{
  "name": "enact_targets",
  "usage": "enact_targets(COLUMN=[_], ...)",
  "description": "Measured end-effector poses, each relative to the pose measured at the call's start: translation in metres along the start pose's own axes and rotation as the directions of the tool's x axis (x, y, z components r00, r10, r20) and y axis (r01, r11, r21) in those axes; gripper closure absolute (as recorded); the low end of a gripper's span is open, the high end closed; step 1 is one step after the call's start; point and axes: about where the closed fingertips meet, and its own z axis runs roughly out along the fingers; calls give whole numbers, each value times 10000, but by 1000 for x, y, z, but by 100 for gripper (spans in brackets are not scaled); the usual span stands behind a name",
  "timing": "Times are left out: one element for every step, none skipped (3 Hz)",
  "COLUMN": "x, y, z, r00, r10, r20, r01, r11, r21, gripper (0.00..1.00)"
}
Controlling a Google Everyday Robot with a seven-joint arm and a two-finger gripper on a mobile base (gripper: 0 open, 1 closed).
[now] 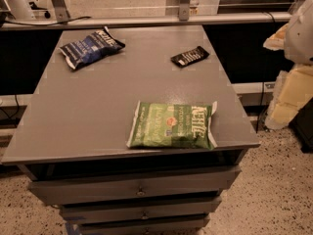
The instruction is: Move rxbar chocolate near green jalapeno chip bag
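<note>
Since the rxbar chocolate (190, 56) lay well apart from the green jalapeno chip bag (172, 125), it needed moving; the gripper (302, 31) hung far right, open or shut unclear.

We see the rxbar chocolate (190, 56), a small flat black wrapper with white lettering, lying flat and slanted near the table's far right corner, just in from the right edge. The green jalapeno chip bag (172, 125), large and green with white "Kettle" lettering, white crimped ends and a small red emblem, lies flat along the near edge, towards the near right corner. The two lie well apart. The gripper is at the far right of our view
</note>
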Motion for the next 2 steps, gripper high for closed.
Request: enact_targets(x=[-2,-16], y=[-4,-21], z=[1,10], r00=[9999,9962], r10=[35,46], r20=[145,870], r01=[-37,-92], r11=[9999,9986], r21=[123,522], gripper=[0,0])
